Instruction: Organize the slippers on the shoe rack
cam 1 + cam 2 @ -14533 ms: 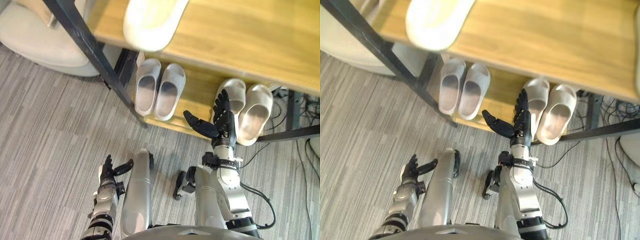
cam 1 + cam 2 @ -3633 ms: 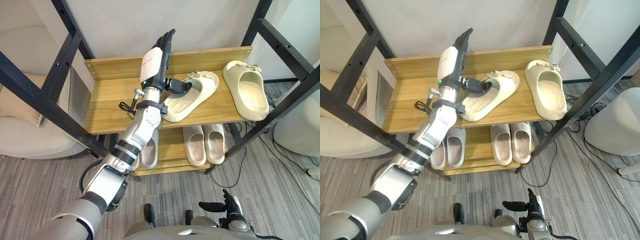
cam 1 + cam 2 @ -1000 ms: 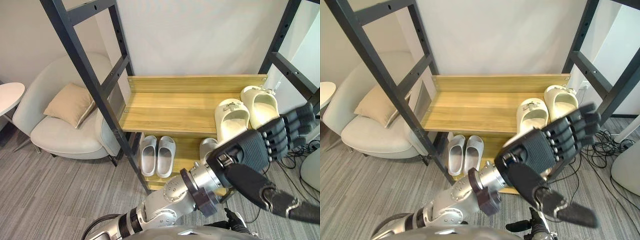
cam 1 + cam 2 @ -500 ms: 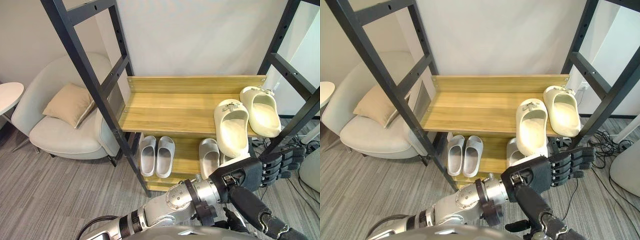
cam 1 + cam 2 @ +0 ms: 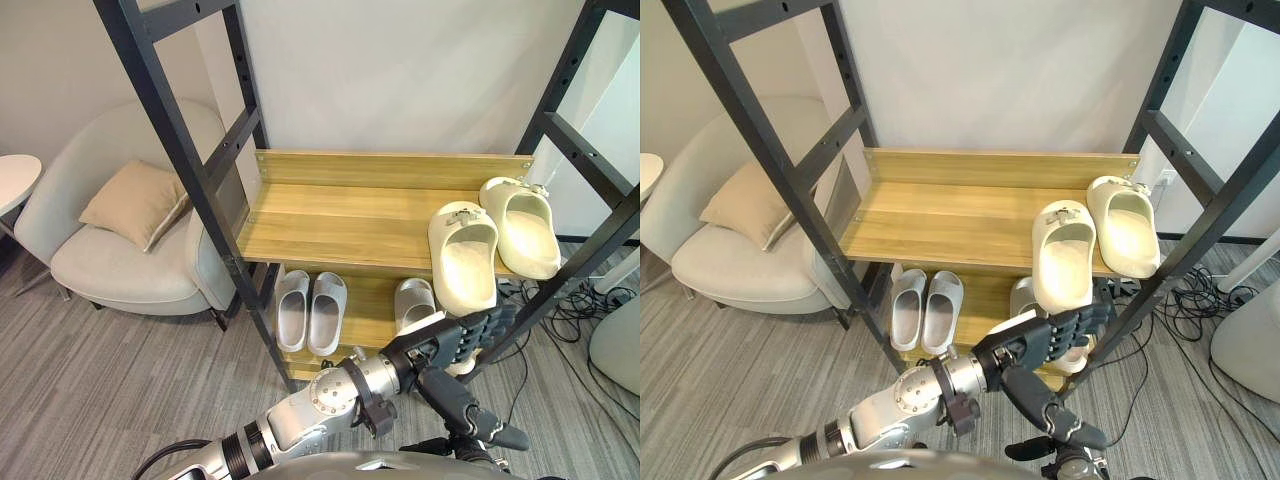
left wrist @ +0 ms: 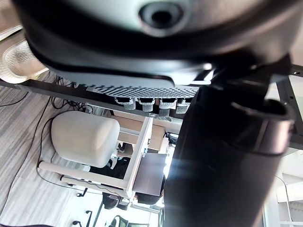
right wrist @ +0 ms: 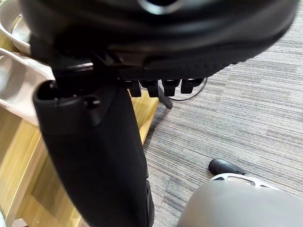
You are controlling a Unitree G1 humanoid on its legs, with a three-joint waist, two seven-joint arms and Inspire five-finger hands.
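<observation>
Left eye view, left hand (image 5: 450, 345) loosely spread, empty, near cream slippers (image 5: 463, 255), right wrist view, carpet (image 7: 227, 123)

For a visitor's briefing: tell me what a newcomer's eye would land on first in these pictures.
The robot's dark left hand looms open in the foreground, before the shoe rack's lower right. Two cream slippers sit side by side at the right end of its upper shelf, a grey pair on the lower shelf's left.
</observation>
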